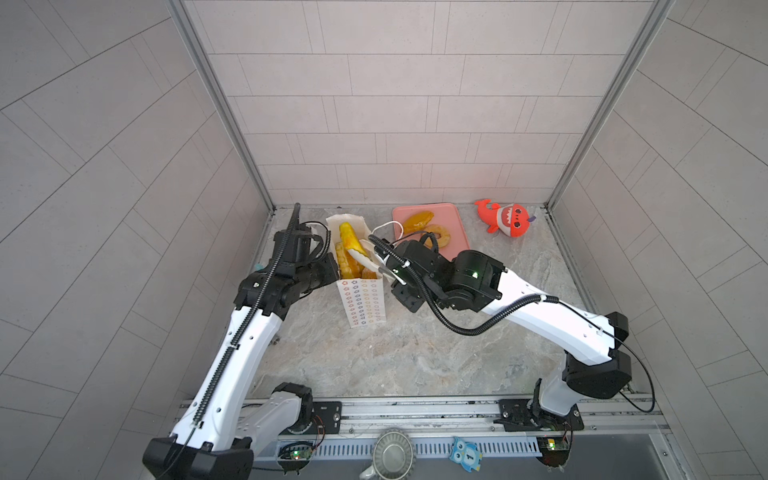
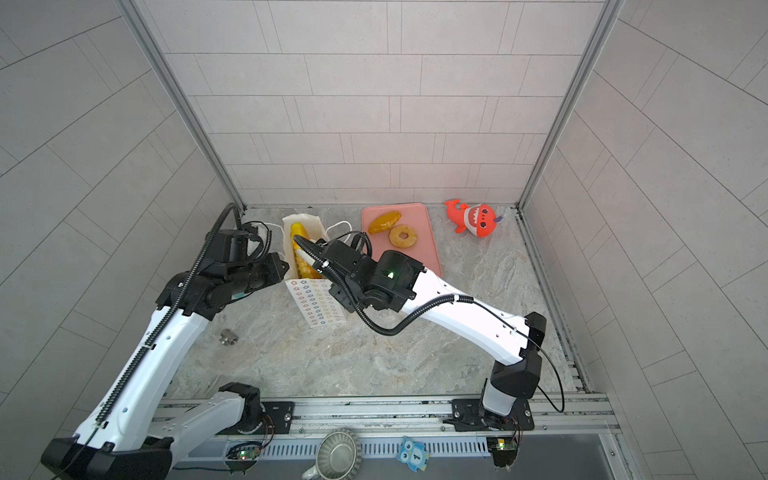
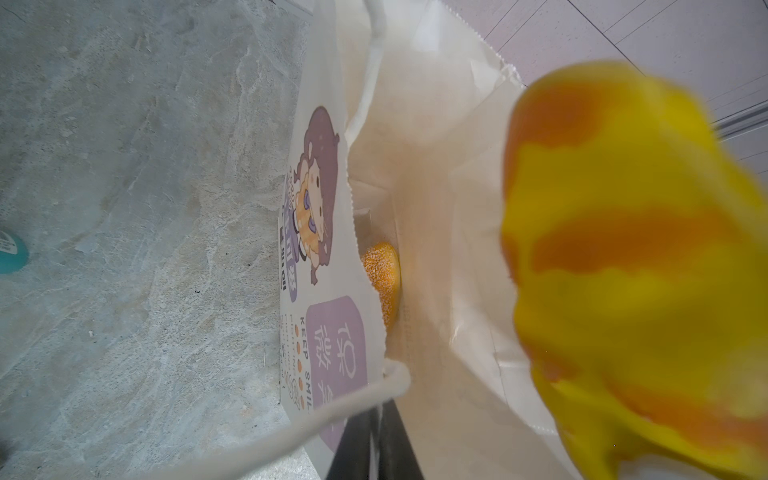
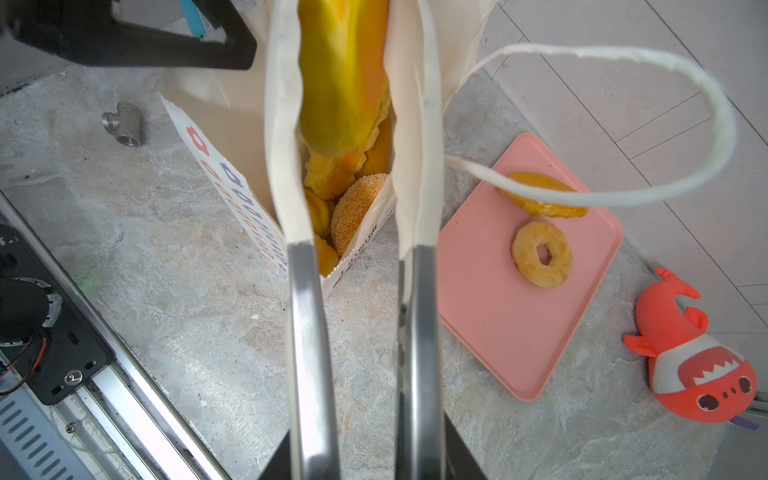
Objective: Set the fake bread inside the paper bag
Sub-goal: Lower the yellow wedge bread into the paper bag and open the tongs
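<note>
Closest up, straddling loaf (image 4: 340, 95) with right tool (image 4: 348, 50), pads tight beside both flanks; cannot tell whether pinching or freed. Loaf on end inside bag (image 1: 361, 303) atop other bread (image 4: 357, 208). Pinching bag wall with left tool (image 1: 333, 267), jaws together, likely to steady the mouth. Pastry (image 2: 384, 222) and doughnut (image 4: 542, 259) waiting on pink tray (image 4: 498, 332). Mottled grey stone tabletop (image 1: 415, 353); pale tiled walls (image 1: 395, 124) on three sides.

- White paper bag (image 3: 332, 266) with cartoon girl print, mouth open, on grey marbled table (image 3: 124, 208)
- White-speckled bun (image 3: 382, 282) deep inside
- Blurred yellow-orange bread (image 3: 623, 270) close to lens, against bag's inner wall
</note>
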